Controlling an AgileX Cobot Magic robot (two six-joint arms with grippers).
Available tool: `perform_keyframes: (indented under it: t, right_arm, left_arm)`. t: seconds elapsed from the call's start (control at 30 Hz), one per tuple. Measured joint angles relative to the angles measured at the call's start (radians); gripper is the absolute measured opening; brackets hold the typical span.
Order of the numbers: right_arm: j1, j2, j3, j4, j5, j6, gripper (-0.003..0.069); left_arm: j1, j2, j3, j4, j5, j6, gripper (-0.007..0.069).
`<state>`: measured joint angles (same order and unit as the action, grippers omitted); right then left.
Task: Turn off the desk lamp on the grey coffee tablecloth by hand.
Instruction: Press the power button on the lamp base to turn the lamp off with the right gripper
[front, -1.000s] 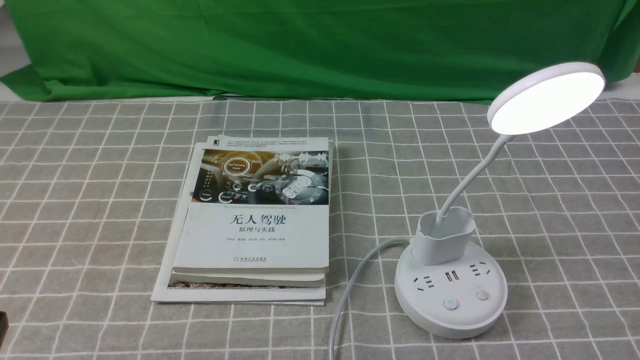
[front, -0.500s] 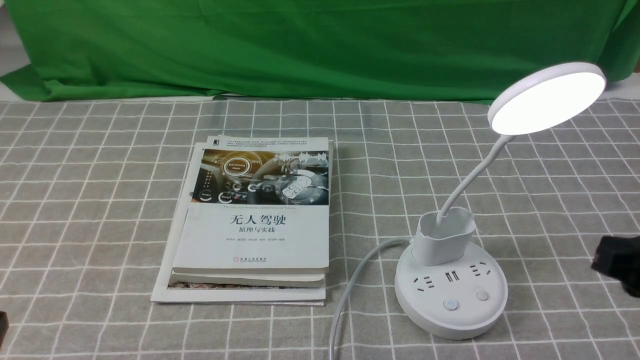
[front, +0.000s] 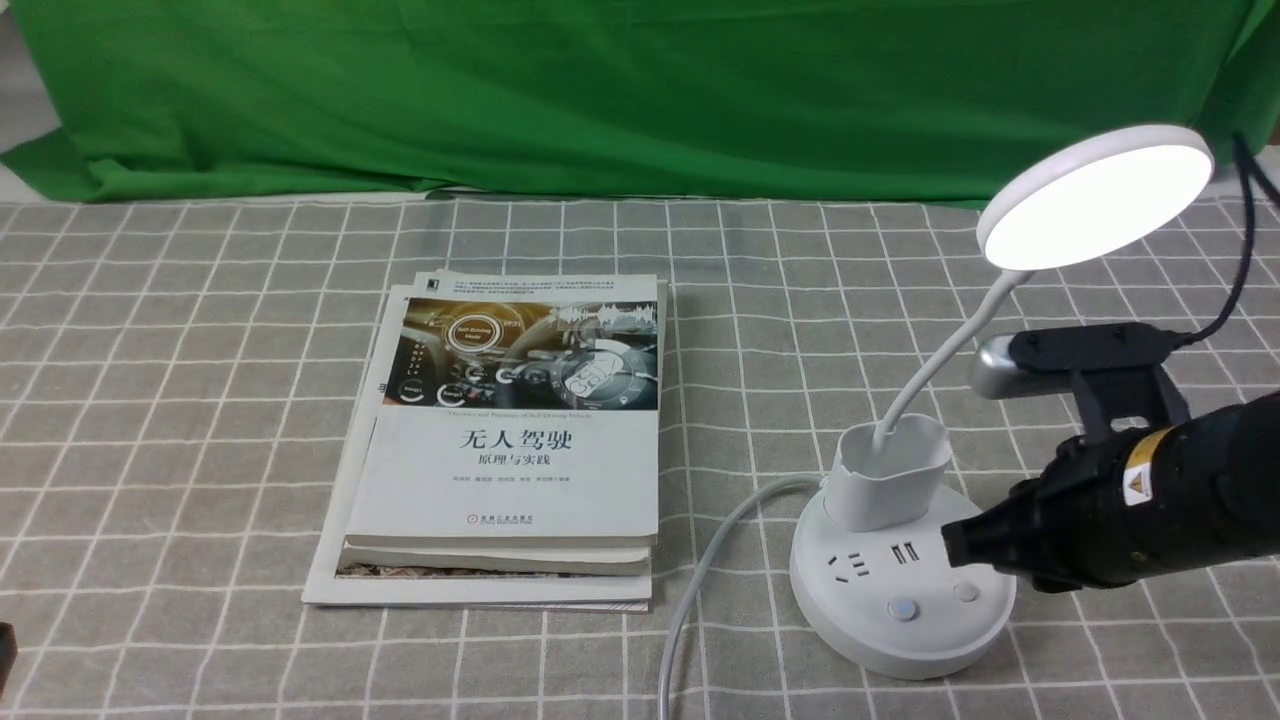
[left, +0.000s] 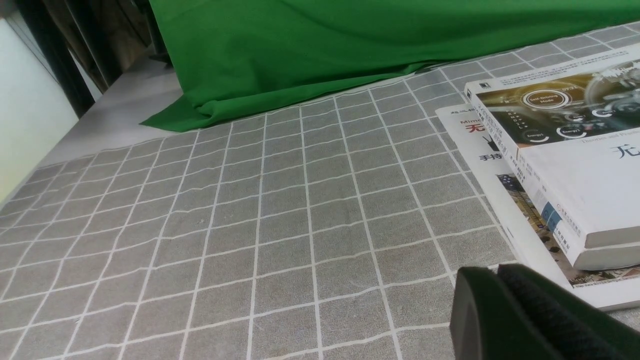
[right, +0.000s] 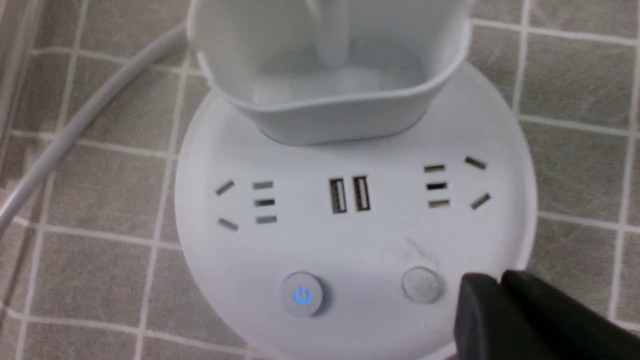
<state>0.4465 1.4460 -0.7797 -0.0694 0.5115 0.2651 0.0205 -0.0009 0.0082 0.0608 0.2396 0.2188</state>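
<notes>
in front view right gripper is covering lamp base's right sockets; books are fully in frame.

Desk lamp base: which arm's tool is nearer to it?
Right. The right tool hangs over the right edge of the desk lamp base, beside the plain round button. The left tool is far off to the left, beyond the stacked books, high over the tablecloth.

We count one desk lamp, two buttons, two USB ports; three books; one grey coffee tablecloth; one green cloth
</notes>
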Motion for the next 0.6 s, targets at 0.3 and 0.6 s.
perform_keyframes:
  t: [0.3, 0.6]
  right_arm:
    - [0.007, 0.055, -0.005, 0.029, -0.039, 0.002, 0.0085]
    - [0.007, 0.138, -0.019, 0.055, -0.022, 0.003, 0.0085]
  left_arm:
    - [0.0, 0.0, 0.0, 0.0, 0.0, 0.001, 0.002]
    - [0.0, 0.0, 0.0, 0.0, 0.001, 0.0, 0.002]
